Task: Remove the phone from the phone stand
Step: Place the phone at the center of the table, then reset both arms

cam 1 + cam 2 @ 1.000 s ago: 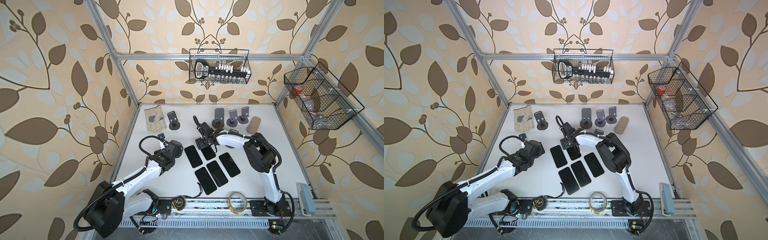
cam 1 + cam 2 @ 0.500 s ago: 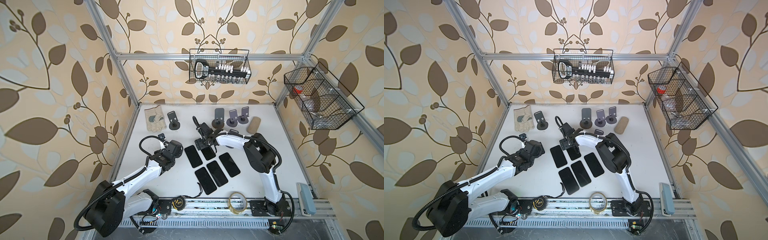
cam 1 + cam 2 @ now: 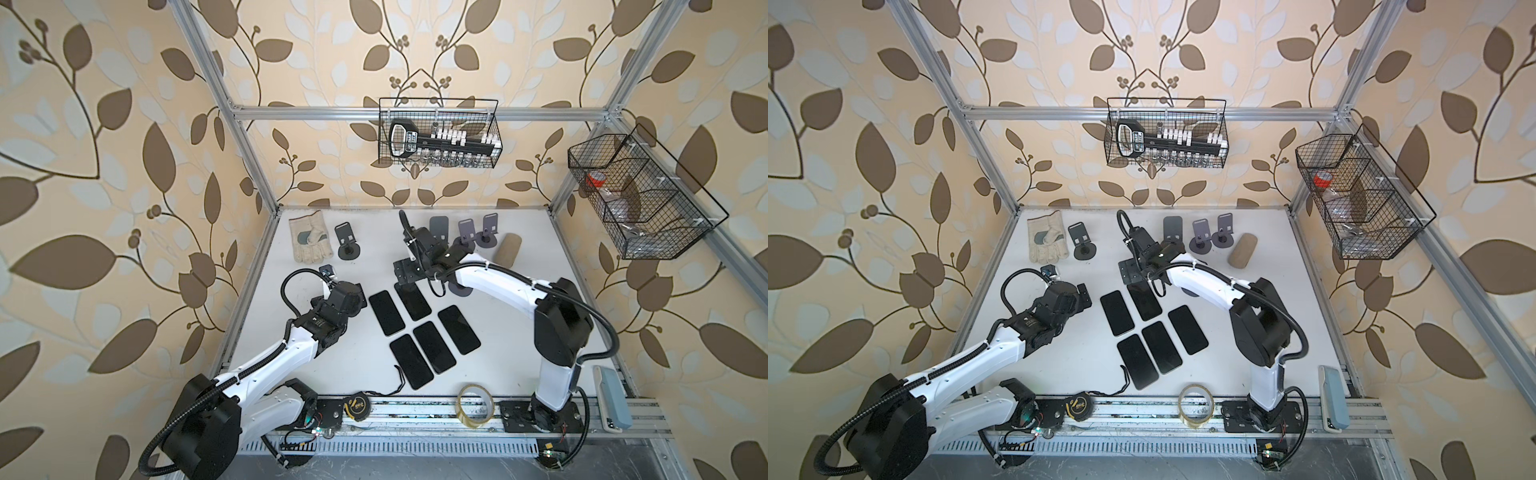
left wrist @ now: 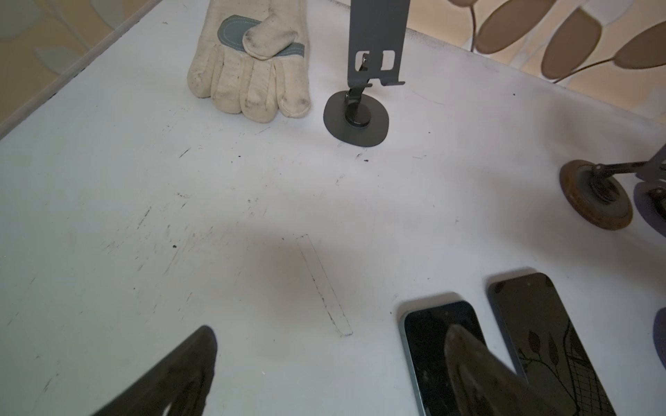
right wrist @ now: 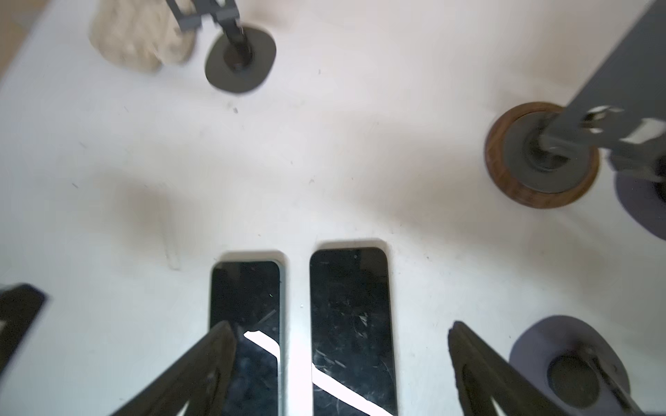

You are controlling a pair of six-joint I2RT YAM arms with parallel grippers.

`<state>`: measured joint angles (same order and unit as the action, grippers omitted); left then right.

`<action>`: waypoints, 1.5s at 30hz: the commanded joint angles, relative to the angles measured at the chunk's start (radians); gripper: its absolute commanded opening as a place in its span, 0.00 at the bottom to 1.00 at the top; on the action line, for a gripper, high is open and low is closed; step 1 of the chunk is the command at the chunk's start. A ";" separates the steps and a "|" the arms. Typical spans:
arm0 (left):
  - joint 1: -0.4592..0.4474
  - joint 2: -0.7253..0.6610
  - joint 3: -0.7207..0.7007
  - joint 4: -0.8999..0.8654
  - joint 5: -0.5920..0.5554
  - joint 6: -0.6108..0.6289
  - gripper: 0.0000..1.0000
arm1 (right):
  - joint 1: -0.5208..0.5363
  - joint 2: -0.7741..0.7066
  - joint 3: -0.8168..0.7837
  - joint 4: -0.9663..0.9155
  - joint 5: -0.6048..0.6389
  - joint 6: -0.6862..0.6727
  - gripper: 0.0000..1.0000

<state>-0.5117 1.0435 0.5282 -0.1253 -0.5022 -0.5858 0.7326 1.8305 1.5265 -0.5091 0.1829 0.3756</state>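
Note:
Several black phones lie flat in two rows on the white table (image 3: 345, 361). My right gripper (image 5: 338, 326) hangs open well above the back end of one phone (image 5: 349, 288) (image 3: 413, 301), holding nothing; a second phone (image 5: 245, 288) lies beside it. A purple phone stand (image 5: 562, 363) stands empty next to that gripper, its base (image 3: 461, 289) showing under the arm. More empty stands (image 3: 347, 241) (image 3: 1200, 237) line the back. My left gripper (image 4: 331, 330) (image 3: 357, 299) is open over bare table, left of the phones.
A work glove (image 3: 309, 241) lies at the back left and a brown case (image 3: 509, 249) at the back right. A tape roll (image 3: 476, 405) and tape measure (image 3: 357, 403) sit on the front rail. Wire baskets (image 3: 438, 139) (image 3: 640, 199) hang on the walls.
My right gripper's jaws have spread wide apart, and the phone under them lies flat on the table. The left arm has moved slightly.

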 commanded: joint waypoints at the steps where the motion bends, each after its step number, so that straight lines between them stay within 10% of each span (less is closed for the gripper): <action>1: -0.007 -0.033 0.004 0.039 0.013 0.060 0.99 | -0.007 -0.092 -0.043 -0.022 0.110 0.018 1.00; 16: -0.014 -0.242 -0.017 0.103 0.092 0.272 0.99 | -0.028 -0.772 -0.744 0.486 0.552 -0.081 1.00; 24: -0.013 -0.354 -0.089 0.263 0.017 0.520 0.99 | -0.166 -1.078 -1.095 0.837 0.292 -0.182 1.00; 34: 0.088 -0.239 -0.200 0.553 -0.031 0.708 0.99 | -0.337 -1.138 -1.277 0.970 0.551 -0.192 1.00; 37: 0.183 -0.131 -0.183 0.567 0.123 0.769 0.99 | -0.366 -1.100 -1.335 1.094 0.477 -0.416 1.00; 45: 0.313 0.103 -0.209 0.757 0.304 0.787 0.99 | -0.538 -0.912 -1.450 1.324 0.286 -0.357 1.00</action>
<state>-0.2337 1.1172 0.3073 0.5117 -0.2966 0.1825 0.2134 0.8639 0.1032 0.6518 0.5537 0.0662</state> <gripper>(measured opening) 0.989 0.999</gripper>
